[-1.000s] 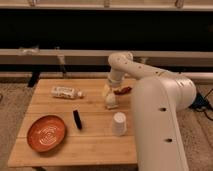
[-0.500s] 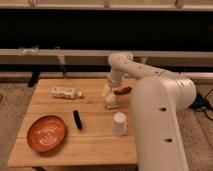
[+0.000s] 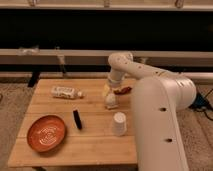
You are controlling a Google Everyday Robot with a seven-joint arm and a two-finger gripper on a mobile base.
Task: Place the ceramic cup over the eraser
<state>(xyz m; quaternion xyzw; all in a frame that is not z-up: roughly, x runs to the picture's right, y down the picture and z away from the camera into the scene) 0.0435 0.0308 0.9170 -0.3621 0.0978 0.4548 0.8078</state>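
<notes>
The white ceramic cup (image 3: 119, 123) stands upside down on the wooden table (image 3: 90, 145), near its right side. The black eraser (image 3: 77, 119) lies flat to the cup's left, apart from it, beside the orange plate (image 3: 46, 134). My gripper (image 3: 111, 102) hangs from the white arm over the table's back right part. It is behind the cup and away from both cup and eraser.
A clear labelled bottle (image 3: 65, 92) lies on its side at the back left. A red-brown curved item (image 3: 122, 91) lies at the back right by the arm. The large white arm body (image 3: 160, 125) covers the table's right edge.
</notes>
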